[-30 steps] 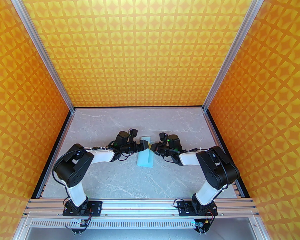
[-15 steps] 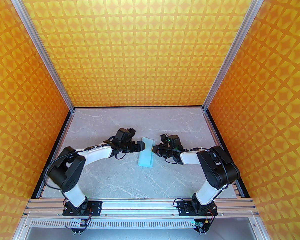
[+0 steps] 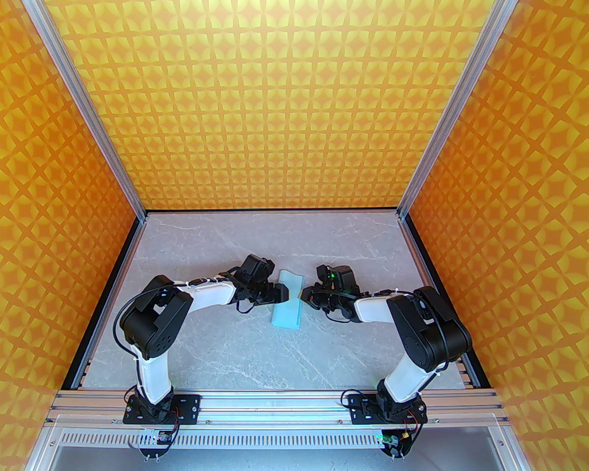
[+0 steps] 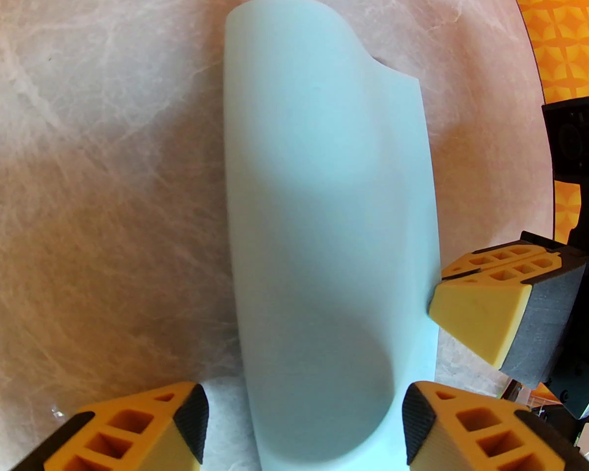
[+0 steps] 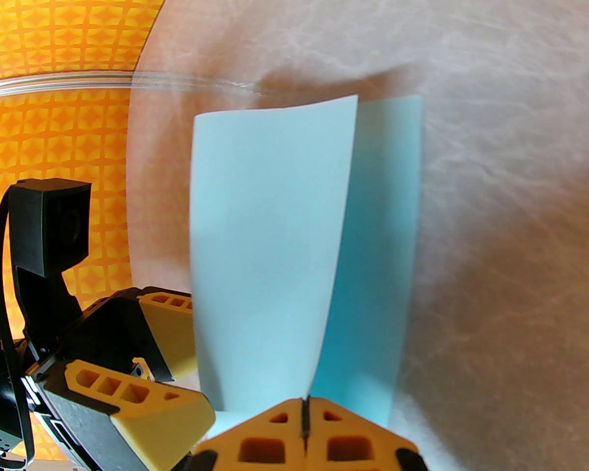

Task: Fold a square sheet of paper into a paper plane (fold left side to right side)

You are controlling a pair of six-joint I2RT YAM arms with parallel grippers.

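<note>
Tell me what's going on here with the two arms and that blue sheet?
The arms are folding a light-blue paper on the table. It is already doubled over, left side onto right, but the top layer bows up and the fold is a soft curve, not a pressed crease. The right gripper is shut at the paper's right edge, apparently pinching the layers together. The left gripper hovers open over the paper, holding nothing.
</note>
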